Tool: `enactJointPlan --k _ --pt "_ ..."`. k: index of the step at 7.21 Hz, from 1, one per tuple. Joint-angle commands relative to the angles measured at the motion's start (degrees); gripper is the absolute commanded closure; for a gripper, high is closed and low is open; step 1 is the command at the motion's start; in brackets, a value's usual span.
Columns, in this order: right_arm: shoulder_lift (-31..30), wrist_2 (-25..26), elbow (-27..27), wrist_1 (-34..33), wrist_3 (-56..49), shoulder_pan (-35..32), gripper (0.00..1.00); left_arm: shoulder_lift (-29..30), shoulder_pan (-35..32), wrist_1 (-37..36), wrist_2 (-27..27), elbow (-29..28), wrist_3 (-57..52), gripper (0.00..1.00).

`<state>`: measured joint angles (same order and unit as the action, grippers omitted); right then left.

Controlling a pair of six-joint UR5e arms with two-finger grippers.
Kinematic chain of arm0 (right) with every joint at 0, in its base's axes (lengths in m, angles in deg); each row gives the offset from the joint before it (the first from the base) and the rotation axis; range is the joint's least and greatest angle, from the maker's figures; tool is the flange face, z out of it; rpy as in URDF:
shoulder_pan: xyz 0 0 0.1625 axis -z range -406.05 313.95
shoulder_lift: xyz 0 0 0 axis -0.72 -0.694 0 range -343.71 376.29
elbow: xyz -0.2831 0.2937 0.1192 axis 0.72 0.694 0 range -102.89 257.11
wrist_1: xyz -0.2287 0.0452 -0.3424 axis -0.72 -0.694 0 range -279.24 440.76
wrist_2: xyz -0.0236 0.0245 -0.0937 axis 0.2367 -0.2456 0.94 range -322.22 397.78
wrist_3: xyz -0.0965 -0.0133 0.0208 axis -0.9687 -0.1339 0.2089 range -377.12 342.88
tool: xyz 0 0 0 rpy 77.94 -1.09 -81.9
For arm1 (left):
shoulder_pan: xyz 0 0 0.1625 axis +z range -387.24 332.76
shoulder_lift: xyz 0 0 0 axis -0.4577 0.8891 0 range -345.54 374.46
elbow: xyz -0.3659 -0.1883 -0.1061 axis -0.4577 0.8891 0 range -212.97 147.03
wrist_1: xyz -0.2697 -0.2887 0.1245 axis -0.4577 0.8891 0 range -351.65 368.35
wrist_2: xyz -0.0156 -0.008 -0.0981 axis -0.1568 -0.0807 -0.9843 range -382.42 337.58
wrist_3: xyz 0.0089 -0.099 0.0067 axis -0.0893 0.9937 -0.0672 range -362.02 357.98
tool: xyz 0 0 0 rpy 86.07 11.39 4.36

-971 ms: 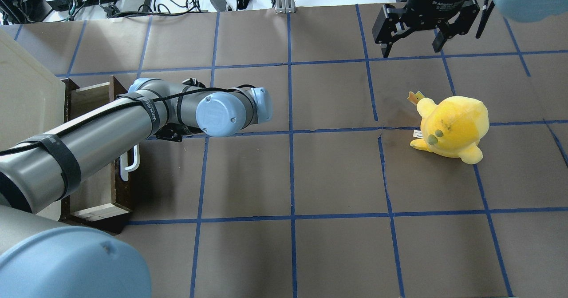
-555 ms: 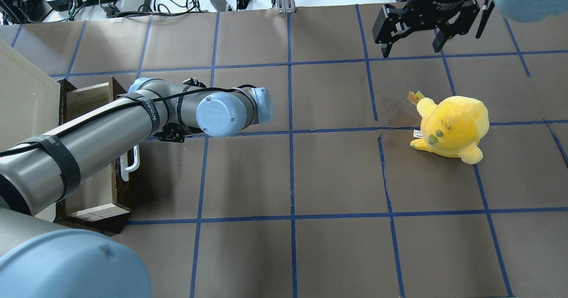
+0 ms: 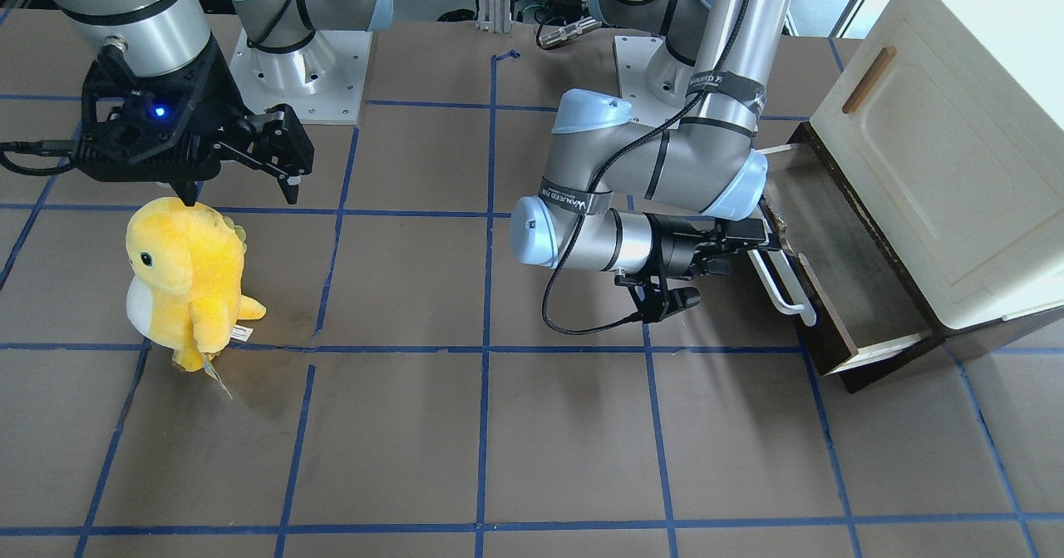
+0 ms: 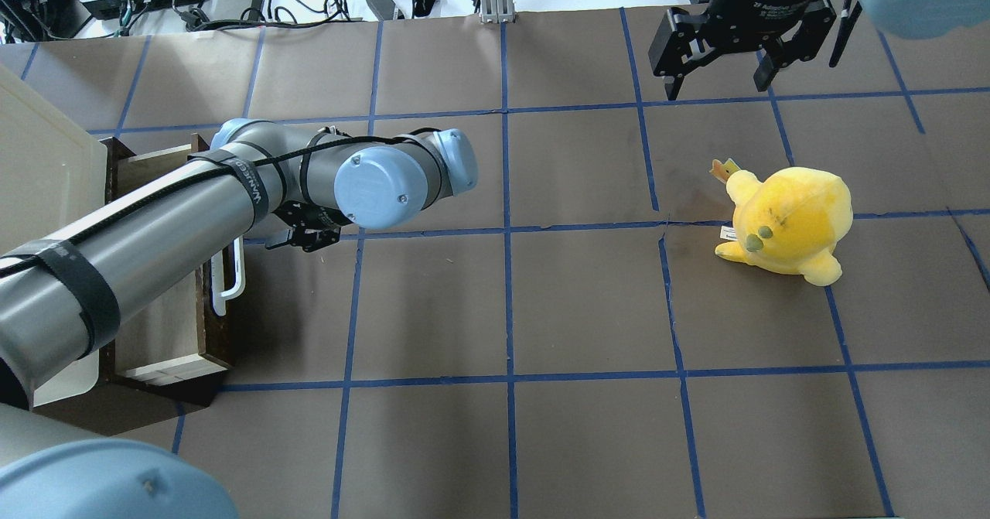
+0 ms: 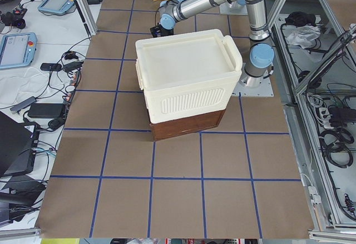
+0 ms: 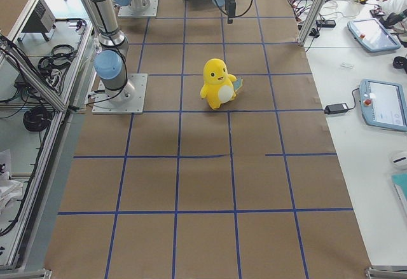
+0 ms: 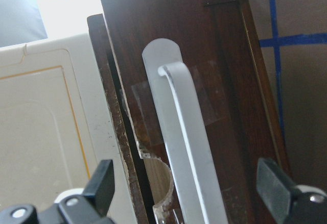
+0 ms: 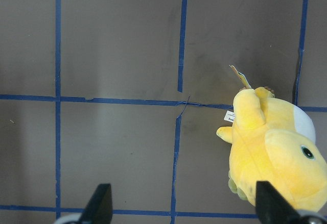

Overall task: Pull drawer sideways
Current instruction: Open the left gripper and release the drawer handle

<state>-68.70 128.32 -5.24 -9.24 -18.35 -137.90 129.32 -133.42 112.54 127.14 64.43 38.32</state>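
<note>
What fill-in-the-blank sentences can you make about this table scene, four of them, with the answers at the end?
1. The bar handle on the front of the drawer is coloured ____.
2. The plush toy standing on the table is coloured ____.
3. The fingers of the left gripper stand wide apart on either side of the handle, so that gripper is ____.
4. The gripper nearest the plush toy is the ____ one.

Missing words: white; yellow; open; right.

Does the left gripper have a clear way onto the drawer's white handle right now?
Probably yes: the left gripper is open, with the white handle of the drawer between its jaws in the wrist view; nothing blocks it.
</note>
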Motion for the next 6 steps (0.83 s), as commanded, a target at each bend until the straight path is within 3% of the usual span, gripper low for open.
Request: enactJointPlan --k 1,2,3,4,6 --pt "0.00 0.07 0.00 0.00 0.00 0.00 0.00 -6.28 0.09 -0.83 -15.45 -7.53 -17.22 0.00" --pt "0.00 0.07 0.00 0.00 0.00 0.00 0.00 -9.62 0.53 -4.06 -24.23 -10.53 -25.49 0.00" --pt "0.00 -0.02 0.00 0.00 0.00 0.00 0.00 -12.35 1.06 -5.22 -28.75 -11.95 -31.31 0.00" --pt "0.00 -0.02 0.00 0.00 0.00 0.00 0.00 -15.08 2.37 -6.80 -36.80 -13.01 -32.85 0.00" --pt "0.00 -0.02 0.00 0.00 0.00 0.00 0.00 -19.56 6.31 -6.90 -47.82 -13.28 -33.57 0.00"
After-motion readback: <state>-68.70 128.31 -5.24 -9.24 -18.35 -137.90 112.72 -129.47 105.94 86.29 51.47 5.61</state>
